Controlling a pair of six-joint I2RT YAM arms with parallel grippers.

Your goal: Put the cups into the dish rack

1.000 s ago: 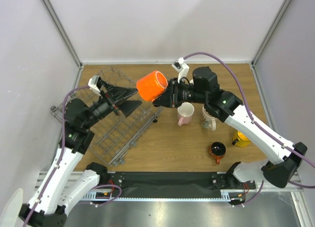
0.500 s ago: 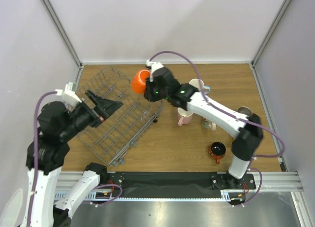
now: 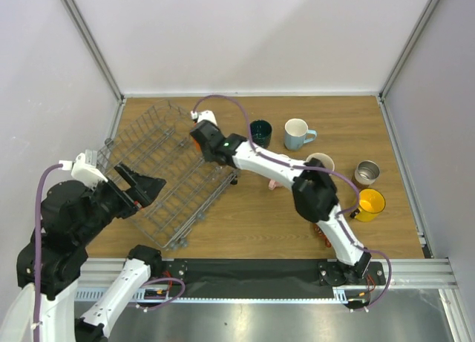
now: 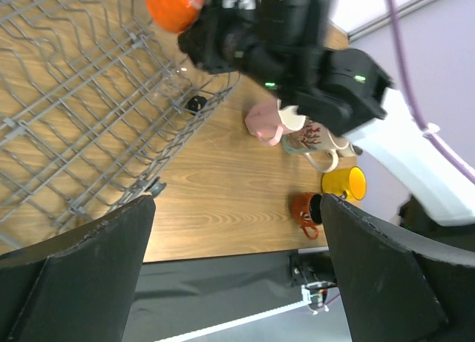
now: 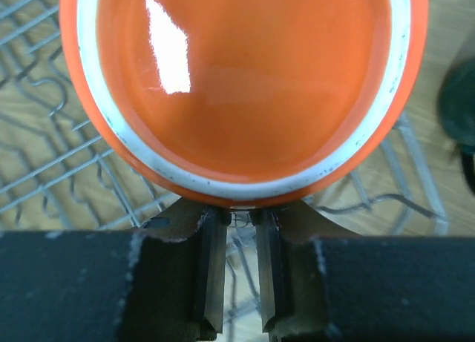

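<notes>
The orange mug (image 5: 245, 97) hangs over the dish rack's (image 4: 82, 97) far-right edge, pinched by the right gripper (image 5: 239, 219). This looks like the placing step. Next, lower the mug between the prongs, then release. The left gripper (image 3: 139, 188) hovers high over the rack, jaws spread wide.

Open room over dish rack (image 3: 171, 164) middle; right arm (image 3: 260, 161) blocks right rim.

Wooden tabletop (image 3: 252, 216), pale grey walls (image 3: 245, 38), aluminium corner post (image 3: 89, 41).
</notes>
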